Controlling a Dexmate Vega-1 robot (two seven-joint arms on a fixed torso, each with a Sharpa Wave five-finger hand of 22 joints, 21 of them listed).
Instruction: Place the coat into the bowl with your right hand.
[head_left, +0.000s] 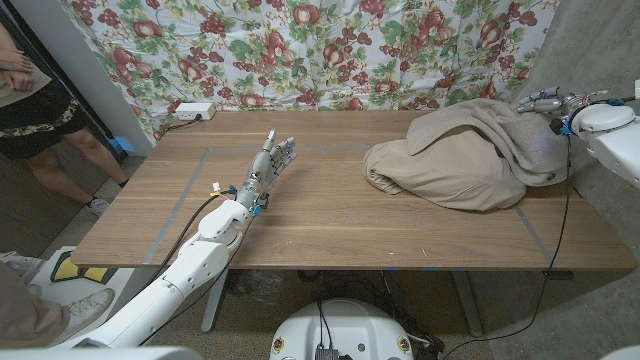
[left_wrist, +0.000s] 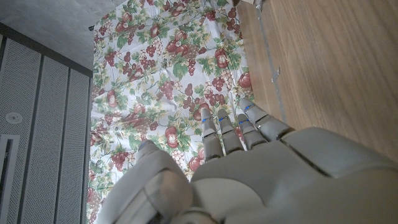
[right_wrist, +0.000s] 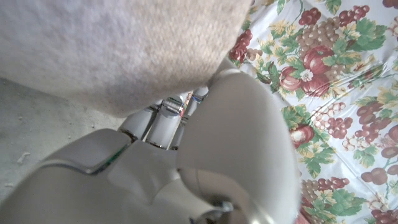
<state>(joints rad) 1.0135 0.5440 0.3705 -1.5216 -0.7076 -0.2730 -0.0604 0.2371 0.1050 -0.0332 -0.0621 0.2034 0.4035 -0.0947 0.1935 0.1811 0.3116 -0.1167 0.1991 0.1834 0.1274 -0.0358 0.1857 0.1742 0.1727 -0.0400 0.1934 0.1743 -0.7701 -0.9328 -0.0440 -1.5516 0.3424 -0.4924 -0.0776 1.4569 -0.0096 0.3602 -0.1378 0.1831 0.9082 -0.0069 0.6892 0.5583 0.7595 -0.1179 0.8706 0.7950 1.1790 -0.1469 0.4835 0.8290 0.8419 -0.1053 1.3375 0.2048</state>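
By now much of the task looked done. The coat (head_left: 465, 157) lay in a crumpled beige heap on the far right part of the desk (head_left: 330, 220), spread over the wood and reaching toward the right edge. No bowl could be made out in any view, so I could not tell where the coat was meant to go; it may have been hidden under the cloth or off to one side.

The right hand (head_left: 548, 101) was at the far right corner, at the upper edge of the heap, where a fold of the coat rose toward it. In the right wrist view the beige cloth (right_wrist: 118, 43) hung just past the fingers (right_wrist: 163, 121), which reached into or under it. Whether they had closed on the fabric I could not tell, since the cloth covered their tips.

The left hand (head_left: 272, 163) was well apart from the coat, over the middle left of the desk, its fingers (left_wrist: 233, 127) straight, close together and holding nothing. A flowered cloth (head_left: 330, 50) hung behind the desk, and a person (head_left: 30, 90) stood at the far left.

By my judgement the work was past the grasping step, though whether the right hand had hold of the coat or had already let it go I could not tell.
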